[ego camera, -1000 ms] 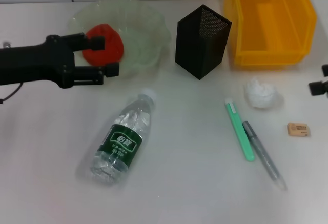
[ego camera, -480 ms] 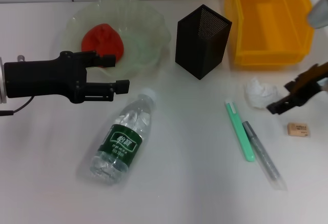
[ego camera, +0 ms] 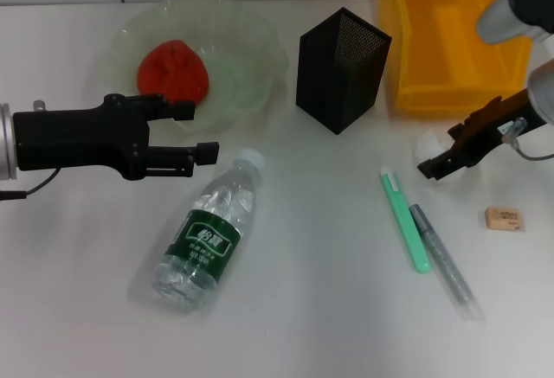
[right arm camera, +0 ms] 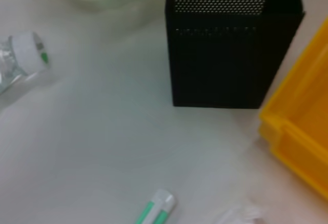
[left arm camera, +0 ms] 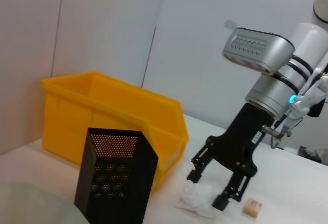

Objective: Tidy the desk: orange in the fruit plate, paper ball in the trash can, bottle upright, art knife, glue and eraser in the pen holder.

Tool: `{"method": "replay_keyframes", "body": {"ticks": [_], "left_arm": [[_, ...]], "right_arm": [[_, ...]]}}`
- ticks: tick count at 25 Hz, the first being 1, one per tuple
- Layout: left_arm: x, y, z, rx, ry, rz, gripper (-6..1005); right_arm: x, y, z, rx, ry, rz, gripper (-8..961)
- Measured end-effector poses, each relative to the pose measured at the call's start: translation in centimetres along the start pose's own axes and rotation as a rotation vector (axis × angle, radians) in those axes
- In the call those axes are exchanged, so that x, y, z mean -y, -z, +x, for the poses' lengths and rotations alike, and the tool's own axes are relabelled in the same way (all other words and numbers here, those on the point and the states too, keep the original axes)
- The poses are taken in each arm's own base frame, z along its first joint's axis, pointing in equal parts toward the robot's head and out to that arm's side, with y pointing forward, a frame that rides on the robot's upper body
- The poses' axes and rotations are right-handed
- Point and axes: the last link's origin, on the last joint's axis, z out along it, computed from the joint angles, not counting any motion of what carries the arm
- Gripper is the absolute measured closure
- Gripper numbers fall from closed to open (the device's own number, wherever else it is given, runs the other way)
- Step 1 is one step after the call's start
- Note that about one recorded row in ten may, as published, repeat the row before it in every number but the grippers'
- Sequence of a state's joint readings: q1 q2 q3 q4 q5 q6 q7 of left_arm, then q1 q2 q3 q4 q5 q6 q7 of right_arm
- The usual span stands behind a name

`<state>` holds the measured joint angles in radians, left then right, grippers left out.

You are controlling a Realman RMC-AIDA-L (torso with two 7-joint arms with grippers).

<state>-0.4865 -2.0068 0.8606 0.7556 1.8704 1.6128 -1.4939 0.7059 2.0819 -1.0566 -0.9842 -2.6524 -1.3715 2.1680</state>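
The orange (ego camera: 173, 71) lies in the fruit plate (ego camera: 260, 41). My left gripper (ego camera: 197, 129) is open and empty, between the plate and the cap of the bottle (ego camera: 208, 231), which lies on its side. My right gripper (ego camera: 433, 160) (left arm camera: 207, 189) is open, its fingers either side of the paper ball (left arm camera: 197, 202) (ego camera: 426, 145), which it largely hides in the head view. The green art knife (ego camera: 404, 221) and grey glue stick (ego camera: 441, 253) lie side by side in front of the ball. The eraser (ego camera: 504, 218) (left arm camera: 252, 207) sits to their right. Behind stand the pen holder (ego camera: 342, 67) and the trash can (ego camera: 454, 32).
The right wrist view shows the pen holder (right arm camera: 233, 44), a corner of the trash can (right arm camera: 302, 131), the bottle cap (right arm camera: 28, 47) and the art knife's tip (right arm camera: 156, 208). The pen holder stands close to the trash can, with a narrow gap between them.
My left gripper has drawn back from the plate toward the bottle, leaving the orange in the dish. My right arm has swung in from the right edge to the paper ball.
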Motion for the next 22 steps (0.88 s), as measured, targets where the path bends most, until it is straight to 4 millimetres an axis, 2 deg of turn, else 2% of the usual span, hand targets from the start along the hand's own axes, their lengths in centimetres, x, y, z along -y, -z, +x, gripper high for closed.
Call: {"method": "replay_keyframes", "body": {"ticks": [7, 12, 17, 22], "left_arm": [[0.4, -0.1, 0.0, 0.002, -0.001, 0.026, 187], [0.7, -0.1, 0.1, 0.004, -0.004, 0.044, 191], [0.9, -0.3, 0.5, -0.002, -0.011, 0.046, 195], [1.0, -0.5, 0.9, -0.007, -0.021, 0.045, 199]], "right_arm": [[-0.1, -0.2, -0.3, -0.02, 0.026, 0.002, 126], [-0.4, -0.5, -0.2, -0.036, 0.046, 0.001, 322], [-0.4, -0.1, -0.3, -0.017, 0.041, 0.002, 396], [-0.6, 1.9, -0.4, 0.065, 0.035, 0.003, 416]]}}
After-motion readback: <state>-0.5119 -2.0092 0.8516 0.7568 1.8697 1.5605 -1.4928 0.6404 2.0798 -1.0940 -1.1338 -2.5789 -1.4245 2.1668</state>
